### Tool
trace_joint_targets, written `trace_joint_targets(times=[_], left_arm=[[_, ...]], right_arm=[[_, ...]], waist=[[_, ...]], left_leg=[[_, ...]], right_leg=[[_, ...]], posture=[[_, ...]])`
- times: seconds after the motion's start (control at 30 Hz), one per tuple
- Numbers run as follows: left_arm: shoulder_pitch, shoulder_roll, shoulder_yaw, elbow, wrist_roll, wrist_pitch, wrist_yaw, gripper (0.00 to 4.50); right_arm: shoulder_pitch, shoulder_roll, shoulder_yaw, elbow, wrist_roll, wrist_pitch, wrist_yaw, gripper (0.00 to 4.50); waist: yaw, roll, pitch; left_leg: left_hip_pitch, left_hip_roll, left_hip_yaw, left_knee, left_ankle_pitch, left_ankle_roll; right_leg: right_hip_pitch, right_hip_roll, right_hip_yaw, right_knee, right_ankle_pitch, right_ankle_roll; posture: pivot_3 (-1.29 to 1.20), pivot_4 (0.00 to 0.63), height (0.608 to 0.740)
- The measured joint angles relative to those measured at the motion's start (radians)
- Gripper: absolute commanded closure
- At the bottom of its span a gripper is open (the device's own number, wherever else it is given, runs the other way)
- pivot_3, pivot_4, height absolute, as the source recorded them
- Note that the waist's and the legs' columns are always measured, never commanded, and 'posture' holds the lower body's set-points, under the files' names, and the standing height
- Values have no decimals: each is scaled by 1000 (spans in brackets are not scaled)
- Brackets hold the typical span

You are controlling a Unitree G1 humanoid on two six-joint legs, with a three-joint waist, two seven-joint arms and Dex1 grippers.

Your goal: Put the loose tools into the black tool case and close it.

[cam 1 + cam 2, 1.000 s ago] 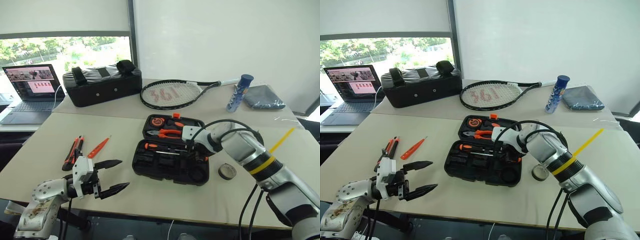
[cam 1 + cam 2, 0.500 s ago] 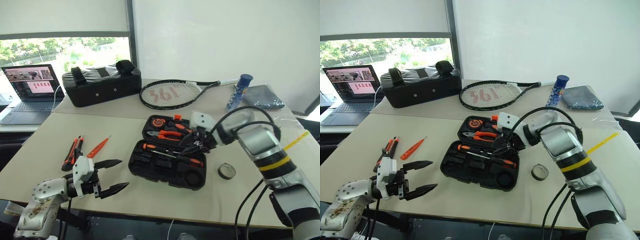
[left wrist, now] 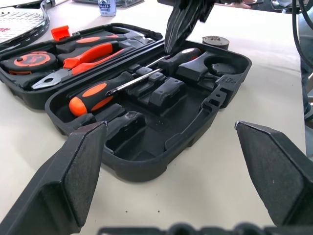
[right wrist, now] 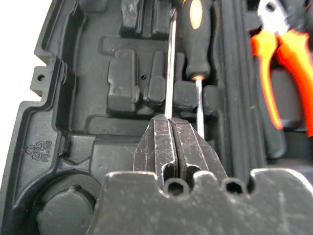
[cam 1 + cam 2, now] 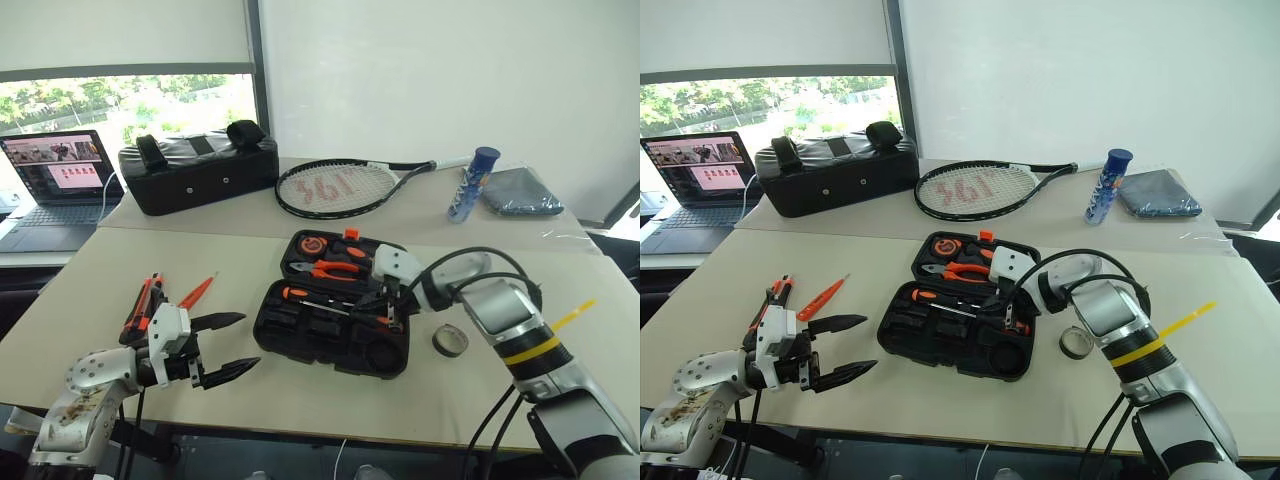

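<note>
On the beige table (image 5: pixel 300 400) the black tool case (image 5: pixel 330 330) lies open, two black-and-orange-handled screwdrivers (image 3: pixel 122 83) in its near half. Over them the right gripper (image 3: pixel 183 22) points down, jaws pressed together, gripping nothing. Near the table's front edge the left gripper (image 5: pixel 235 345) hovers, jaws spread wide and empty. Beside it lie the utility knife (image 5: pixel 140 305) and slim orange screwdriver (image 5: pixel 197 291); the small dark tape roll (image 5: pixel 451 341) sits right of the case.
</note>
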Motion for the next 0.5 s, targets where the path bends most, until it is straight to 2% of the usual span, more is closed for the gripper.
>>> trace_joint_targets(times=[0.33,0.5], left_arm=[[6,3,-3,-40,0,28,22,0],[17,3,-3,-40,1,28,28,0]], right_arm=[[-12,46,15,66,-24,-6,-34,4475],[-13,61,32,74,-52,-14,-39,4475]], waist=[[-15,0,0],[-19,0,0]], left_leg=[[5,0,0,0,0,0],[17,1,0,0,0,0]], right_leg=[[4,0,0,1,0,0],[16,1,0,-1,-1,0]], posture=[[0,150,740],[0,150,740]])
